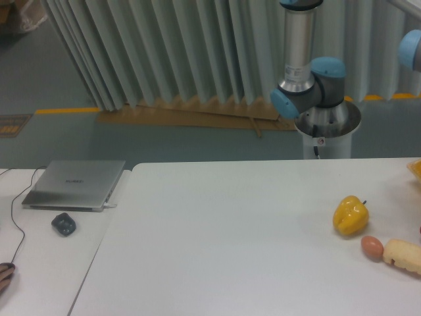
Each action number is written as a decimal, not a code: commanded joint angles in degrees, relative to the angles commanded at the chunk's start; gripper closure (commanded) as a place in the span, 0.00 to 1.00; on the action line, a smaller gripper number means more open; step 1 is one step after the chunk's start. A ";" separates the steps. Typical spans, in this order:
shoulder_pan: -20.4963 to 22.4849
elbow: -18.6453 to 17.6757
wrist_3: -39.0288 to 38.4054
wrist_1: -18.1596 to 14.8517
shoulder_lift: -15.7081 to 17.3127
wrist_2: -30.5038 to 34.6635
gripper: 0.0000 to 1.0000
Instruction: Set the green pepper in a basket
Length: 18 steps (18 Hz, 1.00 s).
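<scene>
One yellow bell pepper [350, 215] sits on the white table [250, 250] toward its right side, stem end up; just beside it, lower and to the right, lies one brown egg [371, 247]; touching or nearly touching the egg, at the frame's right edge, lies one pale, lumpy bread-like piece [403, 256], partly cut off by the border; a sliver of something orange-yellow [415, 168] shows at the right edge above the yellow pepper, too little of it in view to name. On the lower desk [46, 263] to the left there is one closed silver laptop [75, 185], one dark mouse [63, 224] just in front of it, and one thin black cable [16, 224] curving along the left edge.

The green pepper appears nowhere in this view, so where it is cannot be told; the gripper is also outside the frame, so whether its fingers are spread or pinching anything cannot be told. Of the arm [304, 72] only the upright grey tube, its blue-capped joints and the round base behind the table show, with one more blue joint [411, 49] cut off at the upper right edge.

Behind the table hangs a pleated grey curtain [164, 52]; a strip of brown cardboard [191, 115] lies along its foot on the floor.
</scene>
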 joint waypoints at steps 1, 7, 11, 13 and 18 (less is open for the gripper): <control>0.53 0.18 -0.09 0.00 -0.26 0.09 0.37; 2.73 1.93 -0.09 0.44 -3.34 0.35 0.37; 2.55 2.55 -0.09 2.54 -4.74 4.83 0.37; 2.47 2.81 -0.09 3.34 -5.36 5.80 0.37; 2.11 2.73 -0.18 3.87 -7.56 6.68 0.37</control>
